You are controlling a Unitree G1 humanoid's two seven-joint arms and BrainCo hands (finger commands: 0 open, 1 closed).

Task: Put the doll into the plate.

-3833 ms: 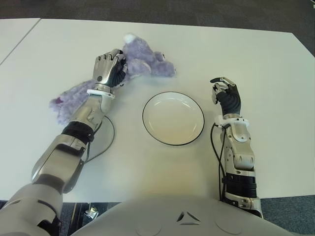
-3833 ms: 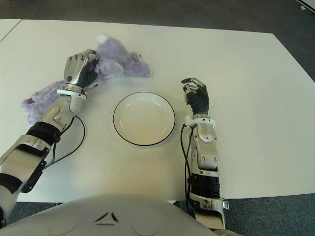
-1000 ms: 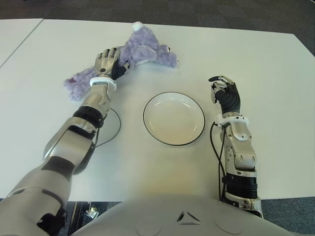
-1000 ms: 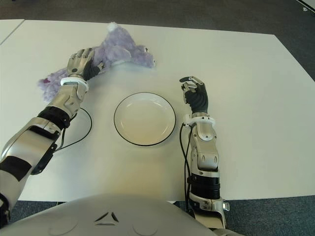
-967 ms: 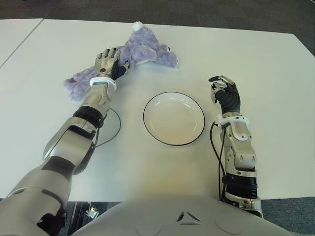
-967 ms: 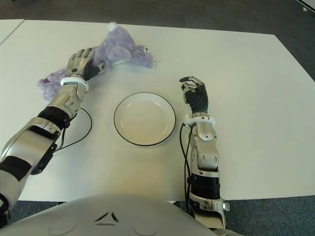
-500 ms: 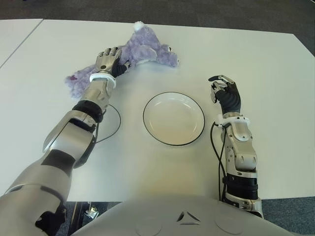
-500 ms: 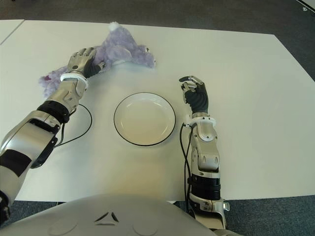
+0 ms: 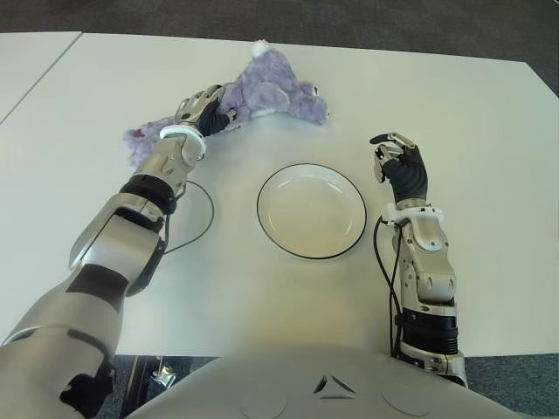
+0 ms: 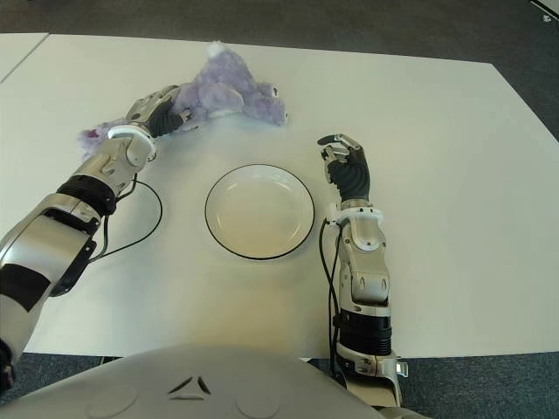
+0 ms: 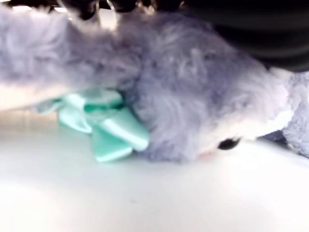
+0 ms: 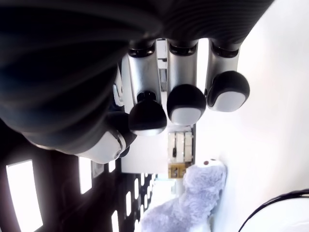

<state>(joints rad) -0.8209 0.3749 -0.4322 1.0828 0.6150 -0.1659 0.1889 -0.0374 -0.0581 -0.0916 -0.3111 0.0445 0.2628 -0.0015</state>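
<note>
Left hand [image 9: 203, 109] on the purple doll [image 9: 266, 89], fingers curled over its middle; firm grasp or mere contact: cannot tell. Doll lying on the white table [image 9: 489, 113], beyond the plate [image 9: 311, 210] and to its left, apart from the rim. Mint-green bow [image 11: 104, 126] seen at the doll's neck in the left wrist view. Right hand [image 9: 397, 161] just right of the plate, fingers [image 12: 186, 104] curled, holding nothing. No legible writing. Bare tabletop all round the plate; black cable [image 9: 199, 218] looped to its left.
</note>
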